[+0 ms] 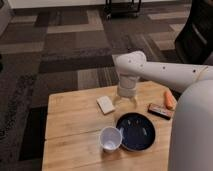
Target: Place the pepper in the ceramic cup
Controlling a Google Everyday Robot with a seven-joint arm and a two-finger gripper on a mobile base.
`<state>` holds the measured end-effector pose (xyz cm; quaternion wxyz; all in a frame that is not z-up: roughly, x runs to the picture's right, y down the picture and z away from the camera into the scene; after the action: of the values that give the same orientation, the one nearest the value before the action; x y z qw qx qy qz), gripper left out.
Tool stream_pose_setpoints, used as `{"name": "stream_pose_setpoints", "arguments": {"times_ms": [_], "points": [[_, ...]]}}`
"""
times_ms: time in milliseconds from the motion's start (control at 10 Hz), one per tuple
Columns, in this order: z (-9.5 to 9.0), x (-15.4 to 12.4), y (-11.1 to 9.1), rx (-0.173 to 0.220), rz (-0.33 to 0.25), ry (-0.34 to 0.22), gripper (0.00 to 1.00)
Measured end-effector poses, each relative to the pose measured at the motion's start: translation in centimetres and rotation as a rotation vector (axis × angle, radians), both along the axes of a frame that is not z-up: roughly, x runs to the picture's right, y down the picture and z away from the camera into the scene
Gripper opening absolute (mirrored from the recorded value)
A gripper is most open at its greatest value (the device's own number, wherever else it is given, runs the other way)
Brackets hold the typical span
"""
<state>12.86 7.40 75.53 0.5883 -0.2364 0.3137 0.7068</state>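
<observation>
The white robot body (pixel 192 132) fills the lower right corner and covers the right end of the wooden table (pixel 70 130), so that edge of the table is out of sight. The pepper (pixel 170 99) lies at the table's far right. It shows as an orange tapered shape whose lower right side is cut off by the robot body. Just to its left lies a dark bar (pixel 159 111), with markings too blurred to read. A black cart (pixel 122 6) is cropped by the top of the view. A dark bulky shape (pixel 200 30) at the upper right cannot be identified.

The arm (pixel 165 72) reaches in from the right over the far side of the table. The gripper (pixel 126 103) points straight down above the tabletop, with a pale flat block (pixel 105 104) just to its left and the dark bar farther off to its right. Its 2 fingers (pixel 119 101) are spread wide and hold nothing. They are faint against the wood, and it cannot be told whether their tips touch the table.

The ceramic cup (pixel 110 138) stands upright near the table's front edge, mouth up, against the left rim of the dark blue plate (pixel 135 131). Whether the 2 touch cannot be told. The pepper is well apart from the cup, with the plate and the dark bar between them, and it is also apart from the gripper.
</observation>
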Motion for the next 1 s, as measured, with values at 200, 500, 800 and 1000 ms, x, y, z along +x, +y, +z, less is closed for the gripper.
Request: {"name": "stream_pose_setpoints", "arguments": {"times_ms": [200, 500, 800, 1000], "points": [[-0.4, 2.9, -1.1, 0.027, 0.007, 0.008, 0.65], [-1.5, 8.6, -1.2, 0.048, 0.055, 0.020, 0.65], [-1.5, 8.7, -1.3, 0.056, 0.062, 0.016, 0.65], [-1.5, 8.5, -1.3, 0.054, 0.060, 0.014, 0.65]]}}
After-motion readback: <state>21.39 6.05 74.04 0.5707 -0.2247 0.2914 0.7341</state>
